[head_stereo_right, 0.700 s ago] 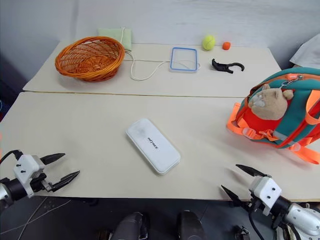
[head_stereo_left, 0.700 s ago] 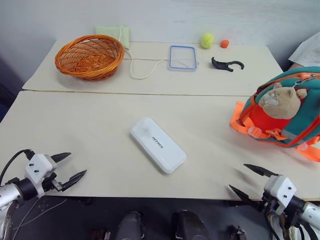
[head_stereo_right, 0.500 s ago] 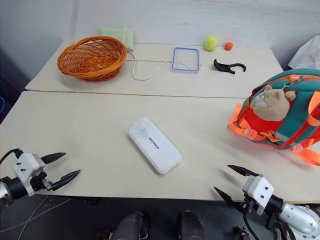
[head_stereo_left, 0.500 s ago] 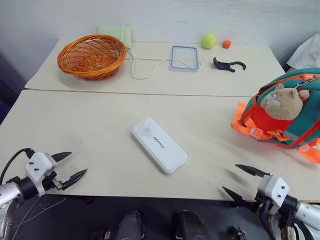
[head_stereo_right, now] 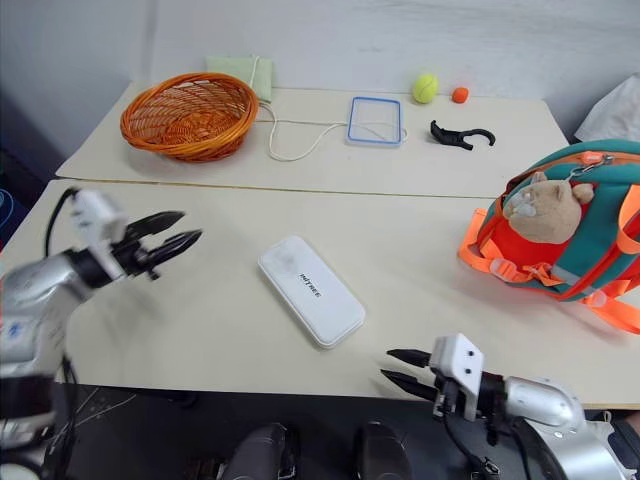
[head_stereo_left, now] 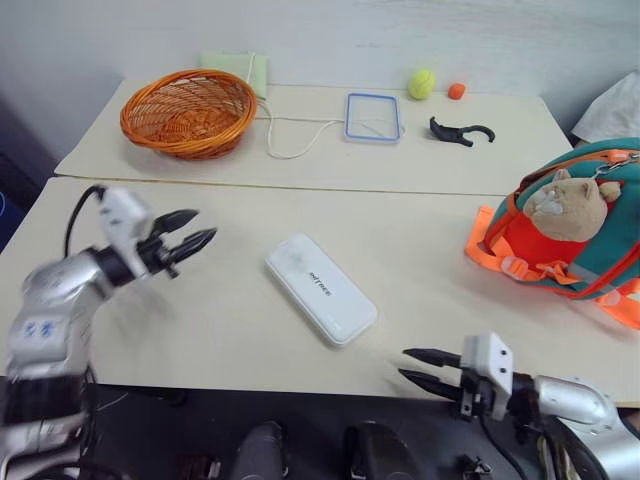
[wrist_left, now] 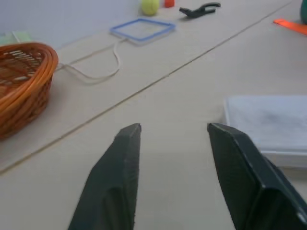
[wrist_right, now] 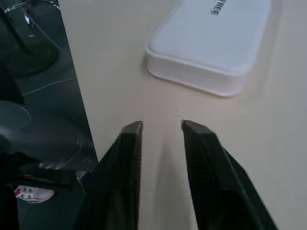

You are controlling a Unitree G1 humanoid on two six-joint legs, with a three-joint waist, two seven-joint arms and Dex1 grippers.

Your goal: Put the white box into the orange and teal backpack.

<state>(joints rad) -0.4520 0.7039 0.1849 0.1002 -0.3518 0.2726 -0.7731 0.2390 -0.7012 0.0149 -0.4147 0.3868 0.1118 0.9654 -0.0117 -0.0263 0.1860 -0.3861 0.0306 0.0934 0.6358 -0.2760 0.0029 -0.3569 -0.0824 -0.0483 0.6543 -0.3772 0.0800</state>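
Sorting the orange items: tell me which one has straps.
The orange and teal backpack, at the table's right edge with a plush animal. The wicker basket and small orange ball have none.

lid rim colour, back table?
Blue rim on the lid; clearest in the left eye view.

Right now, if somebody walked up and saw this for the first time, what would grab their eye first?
Probably the orange and teal backpack with its tan plush animal, at the right edge of the near table. Next, the white box lying flat and alone mid-table, with the left gripper and right gripper open on either side of it, neither touching it. The orange wicker basket stands out on the far table's left.
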